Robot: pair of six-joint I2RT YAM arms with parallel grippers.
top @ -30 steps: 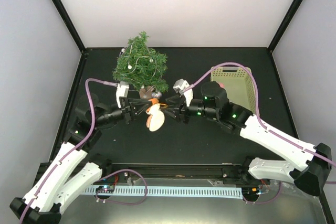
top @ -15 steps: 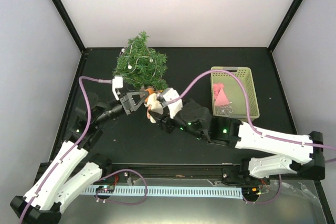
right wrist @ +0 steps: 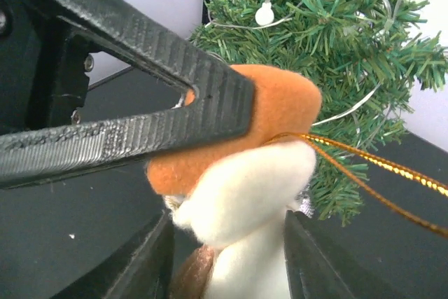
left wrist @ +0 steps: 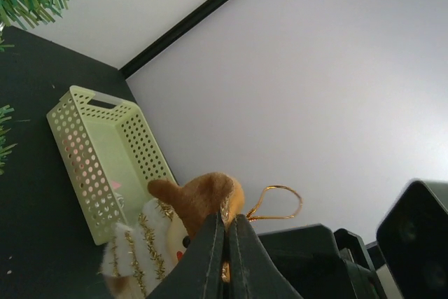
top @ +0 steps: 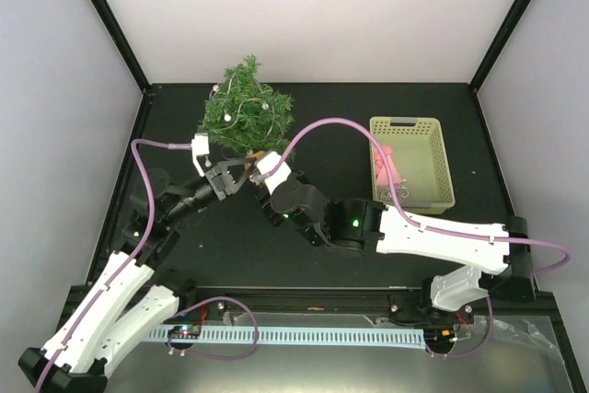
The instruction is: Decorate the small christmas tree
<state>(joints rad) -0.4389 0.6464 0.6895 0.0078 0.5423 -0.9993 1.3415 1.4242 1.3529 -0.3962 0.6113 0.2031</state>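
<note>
While the left claw (left wrist: 229,223) is clenched on the orange cap of a plush ornament (right wrist: 259,110), we see the small christmas tree (top: 247,108) standing upright just beyond it. The right claw (right wrist: 227,260) straddles the ornament's white body on the tree's near side; we cannot tell whether it presses. The gold loop (right wrist: 378,162) trails away from the tree, not toward a branch. A bead string (right wrist: 264,13) among the needles could snag. A pale green basket (top: 433,192) sits well right of the tree.
</note>
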